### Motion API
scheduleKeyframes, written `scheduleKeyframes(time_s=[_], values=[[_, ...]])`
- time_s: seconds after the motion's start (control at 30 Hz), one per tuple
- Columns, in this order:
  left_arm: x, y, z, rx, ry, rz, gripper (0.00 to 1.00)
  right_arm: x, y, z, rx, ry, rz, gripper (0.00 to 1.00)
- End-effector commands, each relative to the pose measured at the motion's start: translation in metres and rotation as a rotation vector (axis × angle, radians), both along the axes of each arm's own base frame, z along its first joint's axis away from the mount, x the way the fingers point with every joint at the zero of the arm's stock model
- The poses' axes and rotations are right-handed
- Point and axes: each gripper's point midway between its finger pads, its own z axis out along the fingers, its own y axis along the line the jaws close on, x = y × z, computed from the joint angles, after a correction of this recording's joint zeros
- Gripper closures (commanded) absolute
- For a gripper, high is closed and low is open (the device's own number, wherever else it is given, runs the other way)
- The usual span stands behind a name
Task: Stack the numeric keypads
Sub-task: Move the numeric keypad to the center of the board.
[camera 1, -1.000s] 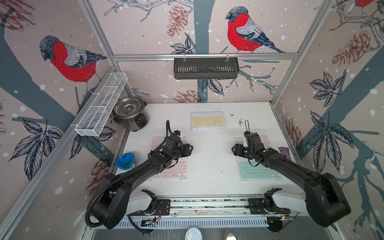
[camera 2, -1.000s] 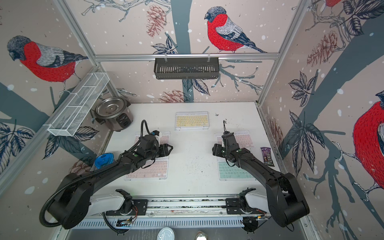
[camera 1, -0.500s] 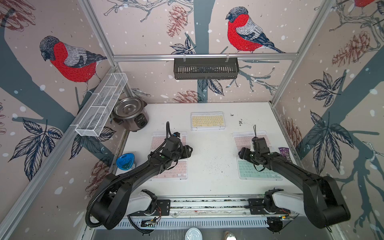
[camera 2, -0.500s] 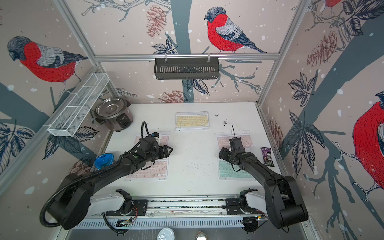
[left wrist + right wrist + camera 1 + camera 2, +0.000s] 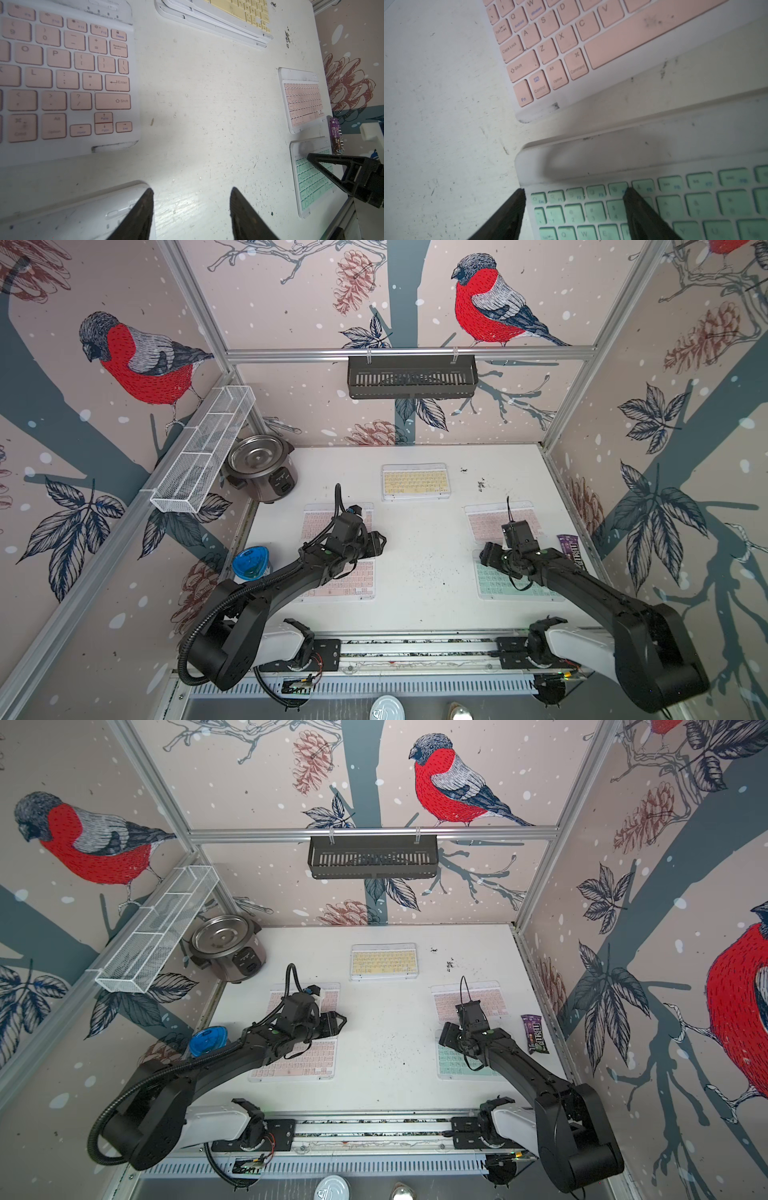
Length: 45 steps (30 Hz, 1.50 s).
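Left claw [image 5: 192, 191] and right claw [image 5: 574, 191] gape apart; rice cooker [image 5: 266, 485] is lidded.

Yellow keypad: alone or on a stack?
On a stack: in the left wrist view, the yellow keypad tops at least two more white frames.

Twin overhead views onto table [image 5: 419, 605]; close, low wrist views

right gripper [image 5: 487, 554] drawn back off the pink keypad [image 5: 484, 523], fingers [image 5: 508, 214] now over corner of mint keypad [image 5: 498, 585]
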Motion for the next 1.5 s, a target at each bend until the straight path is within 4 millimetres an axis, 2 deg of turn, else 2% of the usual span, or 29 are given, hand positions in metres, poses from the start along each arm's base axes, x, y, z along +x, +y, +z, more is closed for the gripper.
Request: scheduleKeyframes(time_s=[0.0,0.2,0.57,0.97,1.2,1.47], values=[[0.005,-0.002,0.006,-0.015,-0.024,0.003,0.42,-0.008,0.012,-0.011,0.02,0.05,0.011,0.23],[0.003,0.0,0.006,-0.011,-0.025,0.009,0.42,-0.004,0.047,-0.019,0.038,0.07,0.084,0.24],[0.001,0.002,0.003,-0.01,-0.022,0.017,0.42,0.0,0.108,-0.009,0.125,0.048,0.159,0.24],[-0.008,0.008,0.007,-0.012,-0.004,0.036,0.42,0.006,0.194,0.0,0.246,0.028,0.286,0.24],[-0.014,0.015,0.011,-0.003,0.006,0.059,0.42,0.02,0.242,0.006,0.308,0.001,0.35,0.24],[-0.017,0.021,0.015,0.017,-0.003,0.07,0.42,0.044,0.275,0.018,0.336,-0.047,0.404,0.24]])
